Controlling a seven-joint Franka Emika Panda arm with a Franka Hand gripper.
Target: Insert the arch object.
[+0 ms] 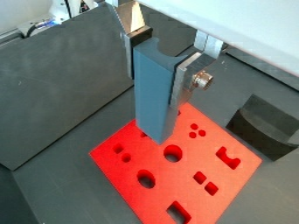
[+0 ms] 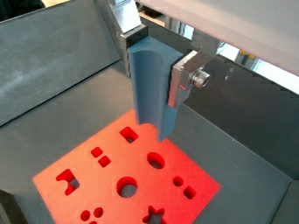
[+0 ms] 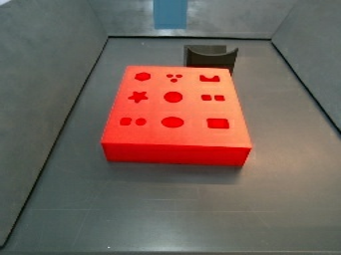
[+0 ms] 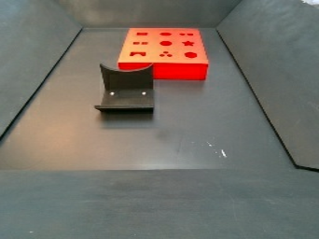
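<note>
My gripper is shut on the arch object, a long blue-grey block with a semicircular notch in its upper end. It hangs upright between the silver fingers in both wrist views, with the gripper gripping the object near its top. Its lower end is in the air above the red board, not touching it. The board has several shaped holes, among them an arch-shaped one. In a side view only the object's lower part shows, at the frame's upper edge.
The dark fixture stands on the grey floor beside the red board; it also shows in a side view and in a wrist view. Sloping grey walls enclose the floor.
</note>
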